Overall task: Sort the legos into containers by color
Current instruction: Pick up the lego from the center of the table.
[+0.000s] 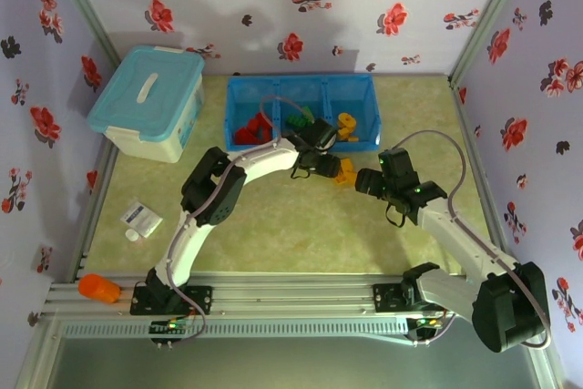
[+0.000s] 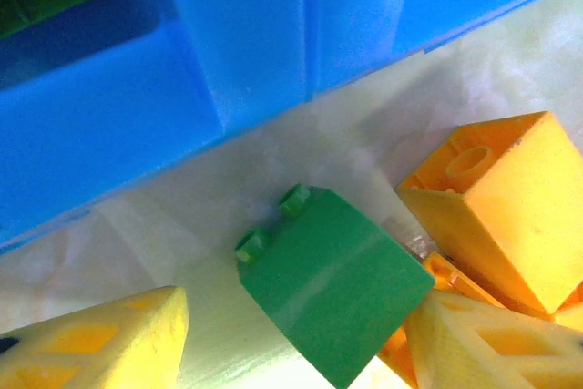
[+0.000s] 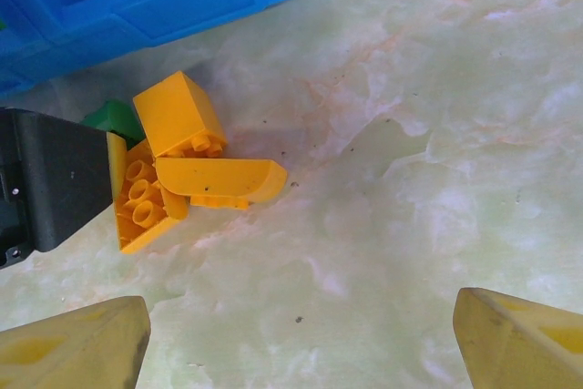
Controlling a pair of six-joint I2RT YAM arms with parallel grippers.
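The left pincer (image 2: 296, 339) stands open, low over the tabletop (image 2: 182, 216), just in front of the near wall of the blue tray (image 2: 228, 70). A green lego (image 2: 332, 298) lies tilted between its yellow fingers (image 2: 91, 343), its two studs pointing toward the tray. Bare tabletop shows between this lego and the finger on the left of the wrist view; its other edge meets the finger on the right, and I cannot tell whether they touch. One of several yellow legos (image 2: 501, 198) lies on its side just beside the green one, its hollow underside turned toward the tray, close against that same finger.

Seen from above, this pincer sits in front of the tray's middle and right compartments. The red legos (image 1: 250, 131) fill the left compartment, the sorted green legos (image 1: 297, 120) the middle, and the sorted orange-yellow legos (image 1: 347, 125) the right.

The right pincer (image 3: 301, 316) is spread wide, with only bare tabletop between its fingertips. The loose yellow legos (image 3: 182, 166) lie in a small heap beyond those fingertips, toward the left of its wrist view and well apart from them; the heap is near the tray's front wall and just beside the black body of the left pincer, so it lies between the two pincers. The pale blue tub (image 1: 146, 97) stands to the left of the tray.
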